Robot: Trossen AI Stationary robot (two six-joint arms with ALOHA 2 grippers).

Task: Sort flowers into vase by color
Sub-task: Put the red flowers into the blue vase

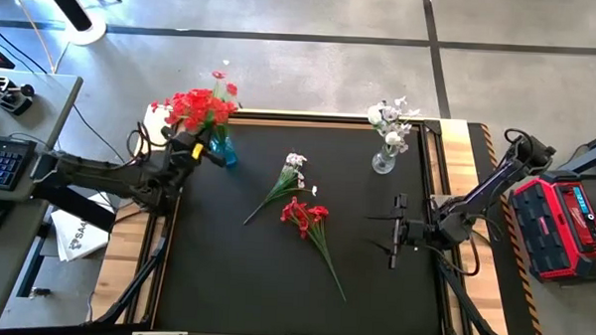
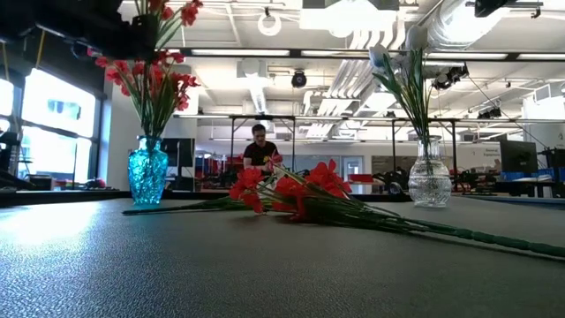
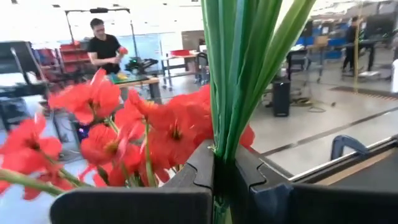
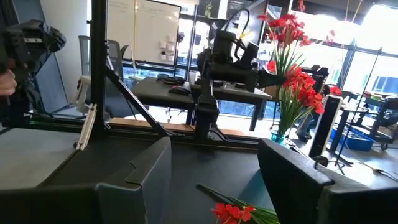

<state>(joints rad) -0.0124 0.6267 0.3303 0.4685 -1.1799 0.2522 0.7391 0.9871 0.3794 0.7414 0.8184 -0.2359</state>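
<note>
My left gripper (image 1: 201,147) is over the blue vase (image 1: 223,151) at the table's far left corner, shut on a green stem below the red blossoms (image 1: 201,108). In the low view the blue vase (image 2: 147,172) holds several red flowers (image 2: 157,78). A clear vase (image 1: 384,158) with white flowers (image 1: 391,119) stands at the far right. One pale sprig (image 1: 286,179) and one red sprig (image 1: 308,220) lie flat on the mat mid-table. My right gripper (image 1: 397,229) is open, low at the table's right side, facing the red sprig. My left gripper pinches a bundle of green stem blades (image 3: 231,134) between its two fingers (image 3: 198,173), coming level from the table's left and lying across the stem. The stem stands upright with red blossoms (image 3: 168,127) above the hold. Its lower end points down toward the blue vase.
A raised wooden frame (image 1: 458,133) borders the black mat. A red case (image 1: 562,223) sits beyond the right edge and a keyboard desk (image 1: 2,162) beyond the left. A person (image 2: 259,148) works in the room behind. The near edge of the mat (image 1: 234,285) is free.
</note>
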